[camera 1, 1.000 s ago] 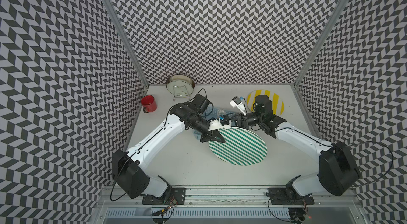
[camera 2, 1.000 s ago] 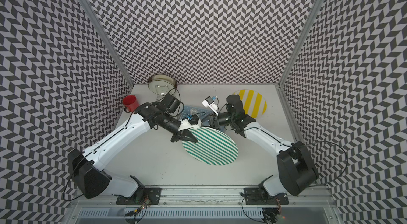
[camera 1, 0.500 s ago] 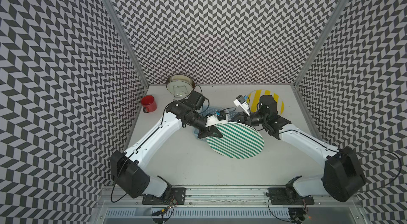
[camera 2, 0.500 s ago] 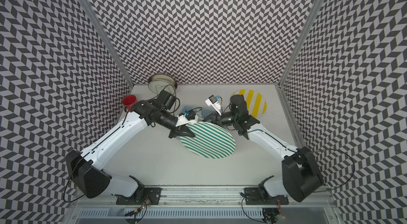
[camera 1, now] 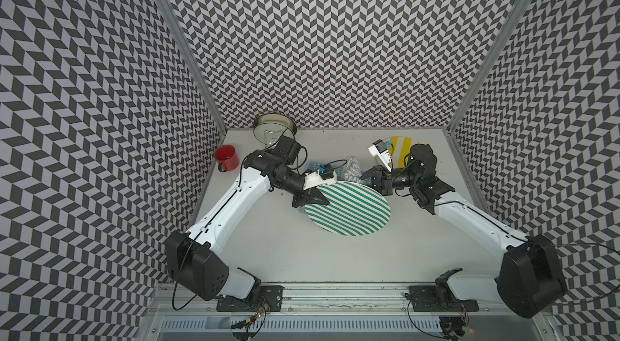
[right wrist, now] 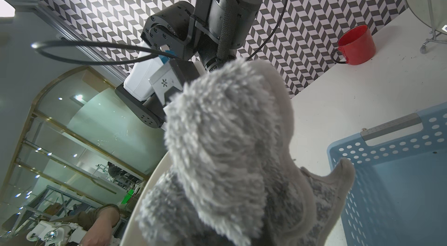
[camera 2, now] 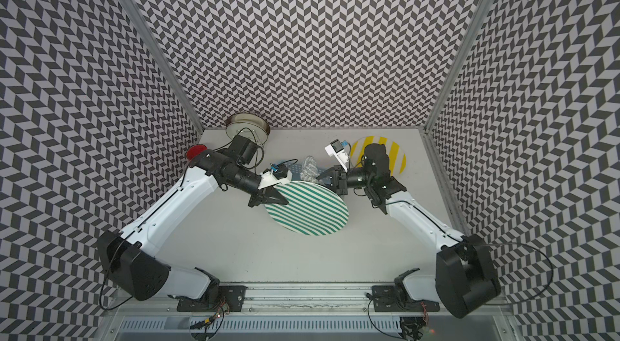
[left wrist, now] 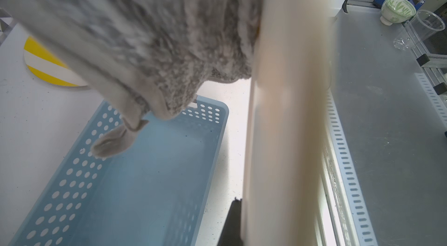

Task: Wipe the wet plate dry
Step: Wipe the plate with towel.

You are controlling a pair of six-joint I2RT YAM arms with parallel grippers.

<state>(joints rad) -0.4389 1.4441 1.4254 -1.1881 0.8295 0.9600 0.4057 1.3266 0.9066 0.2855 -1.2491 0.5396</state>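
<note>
The white tabletop (camera 1: 268,248) carries everything. Held up off it and tilted, the green-and-white striped round plate (camera 1: 352,208) (camera 2: 308,208) sits mid-table between the two arms. The left gripper (camera 1: 323,201) (camera 2: 283,201) is clamped narrowly on the plate's left rim. In the left wrist view the plate shows edge-on as a cream band (left wrist: 285,87).

Under the plate's far side lies the pale blue perforated plastic basket (left wrist: 212,111) (right wrist: 387,145). Only its blue floor shows inside, and a corner of cloth dangles above it.

The yellow-and-white striped round plate (camera 1: 402,146) (camera 2: 397,154) lies flat near the far right corner. The round glass lid on a wire stand (camera 1: 273,126) is at the far left.

The grey fluffy cloth (camera 1: 350,168) (camera 2: 308,166) (left wrist: 145,27) (right wrist: 229,148) touches the held plate's plain cream side at its far rim. The right gripper (camera 1: 367,175) (camera 2: 320,176) pinches it tight.

The small red enamel mug (camera 1: 227,157) (right wrist: 356,44) stands by the left wall. Its contents cannot be made out.
</note>
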